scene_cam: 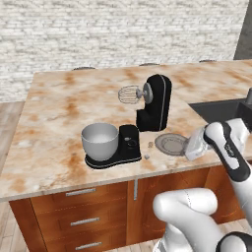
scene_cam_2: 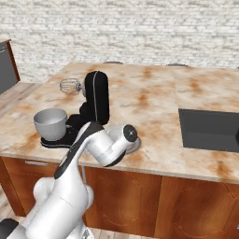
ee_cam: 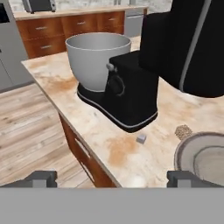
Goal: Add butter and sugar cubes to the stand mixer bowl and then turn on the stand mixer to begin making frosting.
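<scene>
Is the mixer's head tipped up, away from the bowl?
Yes, the stand mixer has its head tilted back, so the silver whisk hangs in the air well above and behind the stand mixer bowl.

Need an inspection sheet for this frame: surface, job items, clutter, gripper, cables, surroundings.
Surface: marbled beige-and-brown stone counter over wooden drawers.
Job's things: glossy black stand mixer, head tilted up, wire whisk clear of the round silver-grey metal bowl, which sits on the mixer's base and looks empty. Small pale cube and small brown cube lie on the counter by the base.
Clutter: flat round grey plate beside the mixer.
Gripper: two-finger gripper open, holding nothing, near the counter edge.
Cables: nothing seen.
Surroundings: dark recessed sink, white brick wall.
</scene>
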### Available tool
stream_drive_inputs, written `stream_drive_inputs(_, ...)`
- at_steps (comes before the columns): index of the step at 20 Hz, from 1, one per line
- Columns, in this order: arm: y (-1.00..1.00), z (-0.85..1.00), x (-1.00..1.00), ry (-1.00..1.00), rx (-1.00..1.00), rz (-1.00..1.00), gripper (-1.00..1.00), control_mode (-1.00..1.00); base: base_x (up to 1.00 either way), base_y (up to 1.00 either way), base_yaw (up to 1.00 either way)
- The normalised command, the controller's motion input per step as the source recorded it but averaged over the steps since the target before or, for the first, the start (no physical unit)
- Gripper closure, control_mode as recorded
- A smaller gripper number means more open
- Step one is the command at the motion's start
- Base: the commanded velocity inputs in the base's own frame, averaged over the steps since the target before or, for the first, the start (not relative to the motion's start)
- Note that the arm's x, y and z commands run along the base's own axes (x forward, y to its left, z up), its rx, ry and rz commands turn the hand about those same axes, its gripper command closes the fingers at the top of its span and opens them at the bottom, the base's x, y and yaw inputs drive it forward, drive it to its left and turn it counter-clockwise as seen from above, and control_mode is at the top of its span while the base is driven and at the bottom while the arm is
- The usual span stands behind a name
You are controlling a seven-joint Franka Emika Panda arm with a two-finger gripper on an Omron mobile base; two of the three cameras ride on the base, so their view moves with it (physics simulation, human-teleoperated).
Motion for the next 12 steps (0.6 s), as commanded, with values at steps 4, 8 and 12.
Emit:
stream_drive_inputs(4, -0.11, 0.0, 0.59, -0.07, 0.19, 0.04, -1.0, -1.0, 0.0, 0.0, 0.0)
stream_drive_inputs(8, 0.0, -0.03, 0.65, -0.01, 0.11, 0.04, -1.0, -1.0, 0.0, 0.0, 0.0)
stream_drive_inputs(12, 0.0, -0.23, 0.4, 0.0, 0.06, 0.07, -1.0, -1.0, 0.0, 0.0, 0.0)
